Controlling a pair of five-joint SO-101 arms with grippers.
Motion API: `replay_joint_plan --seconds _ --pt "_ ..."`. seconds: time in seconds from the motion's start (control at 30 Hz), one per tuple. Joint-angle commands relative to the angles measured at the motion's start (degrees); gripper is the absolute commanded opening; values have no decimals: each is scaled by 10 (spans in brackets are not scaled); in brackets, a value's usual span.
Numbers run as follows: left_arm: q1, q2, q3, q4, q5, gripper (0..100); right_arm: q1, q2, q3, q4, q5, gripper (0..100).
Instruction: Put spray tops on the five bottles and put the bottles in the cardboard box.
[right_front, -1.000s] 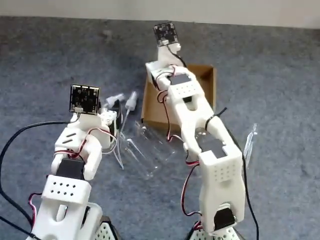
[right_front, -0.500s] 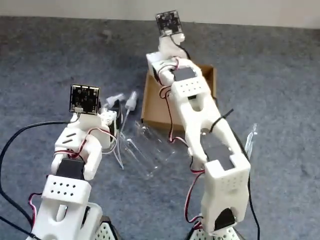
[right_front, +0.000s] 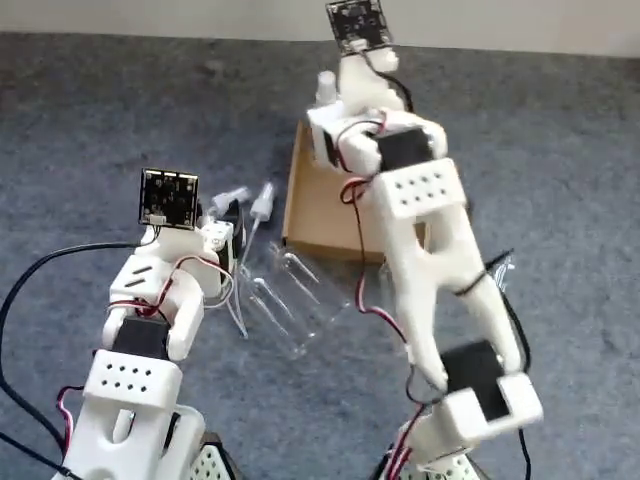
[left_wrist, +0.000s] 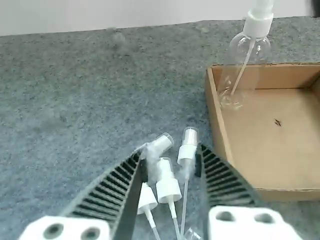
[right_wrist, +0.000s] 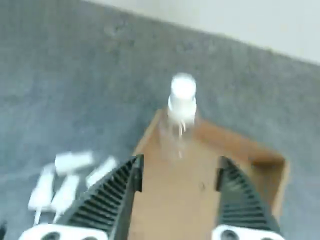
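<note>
One placed: clear spray-topped plastic bottle upright in brown cardboard box.
Right claw: spread, empty, withdrawn upward.
Left claw: spread, unmoved.

1. This looks like a robotics lab bench, not a home. A white, printed-looking left arm and right arm stand side by side on the near side of the cardboard box.
2. Loose wires trail from the arms, and a bare circuit board sits on a wrist near the box.
3. Grey felt-like matting lies all round the box, and a plain pale wall rises beyond it.
</note>
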Motion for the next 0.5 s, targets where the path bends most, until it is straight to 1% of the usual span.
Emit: replay_joint_plan --seconds 0.0,0.03,0.13,0.23,0.37,0.4,0.47 --pt "-4 -10 -6 -11 -2 114 41 -95 -32 123 9 135" --pt "-4 -10 -5 -11 -2 114 58 -115 -32 153 11 135" --pt "-3 -10 -4 -11 -2 114 111 -153 -29 224 57 135" --pt "-4 -10 -5 -11 -2 114 200 -164 -29 285 81 135" --pt "-5 -10 -4 -11 -2 114 348 -152 6 297 121 136" --pt "-5 -10 -4 -11 -2 113 376 -141 23 296 129 142" --pt "-5 -10 -3 -11 -2 113 412 -113 54 294 142 183"
